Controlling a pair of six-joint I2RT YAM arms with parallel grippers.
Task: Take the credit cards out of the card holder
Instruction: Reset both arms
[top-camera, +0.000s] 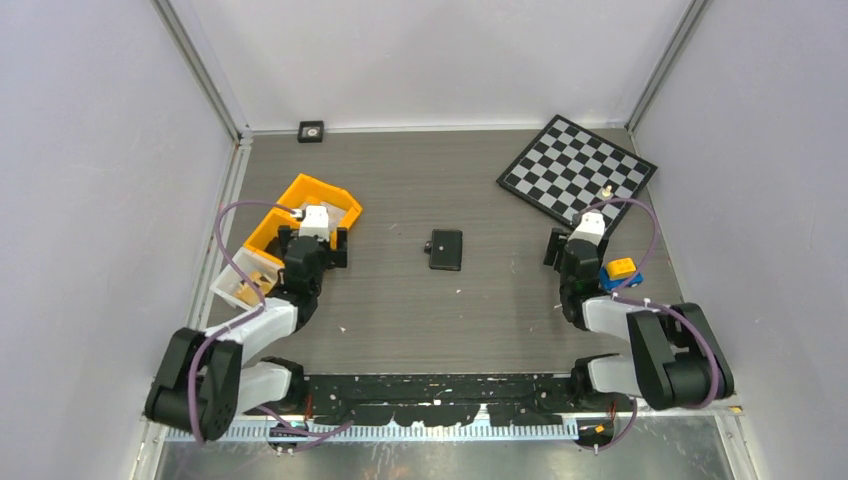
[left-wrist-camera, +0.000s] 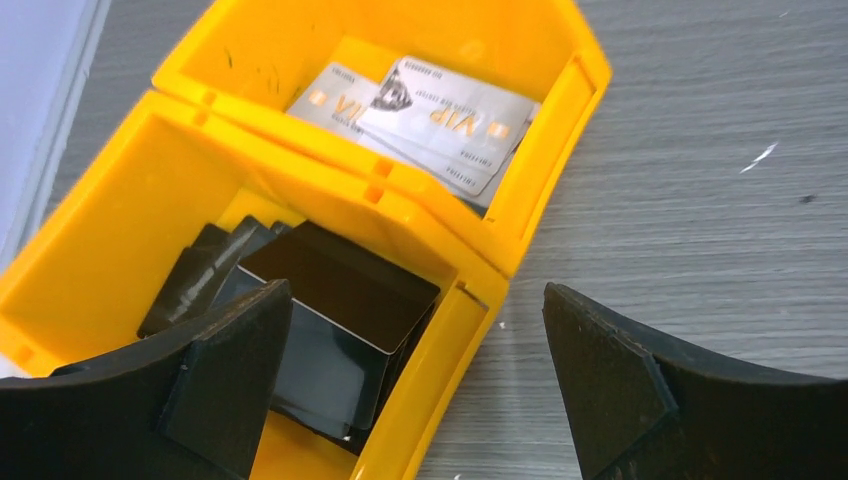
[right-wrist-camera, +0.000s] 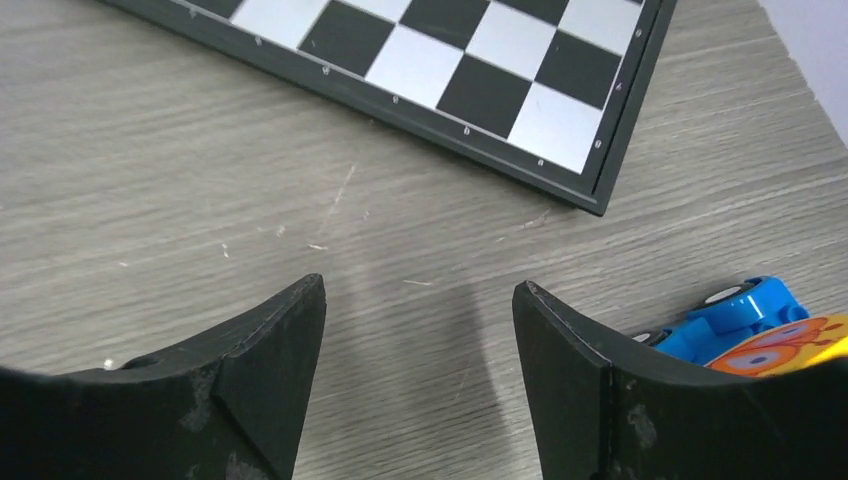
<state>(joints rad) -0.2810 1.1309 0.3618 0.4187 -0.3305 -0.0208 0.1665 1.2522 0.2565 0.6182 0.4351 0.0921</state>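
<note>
Our left gripper (left-wrist-camera: 415, 300) hangs open and empty over the orange bin (left-wrist-camera: 250, 40), credit cards (left-wrist-camera: 430, 120) lying in its far part; right gripper (right-wrist-camera: 418, 290) open too (nothing held); card holder (top-camera: 445, 250) sits mid-table, so we judge little remains

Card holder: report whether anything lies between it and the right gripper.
Nothing visible does. Only bare table separates the open right gripper from the card holder. The chessboard lies farther back, and the toy car sits on the gripper's other side.
</note>
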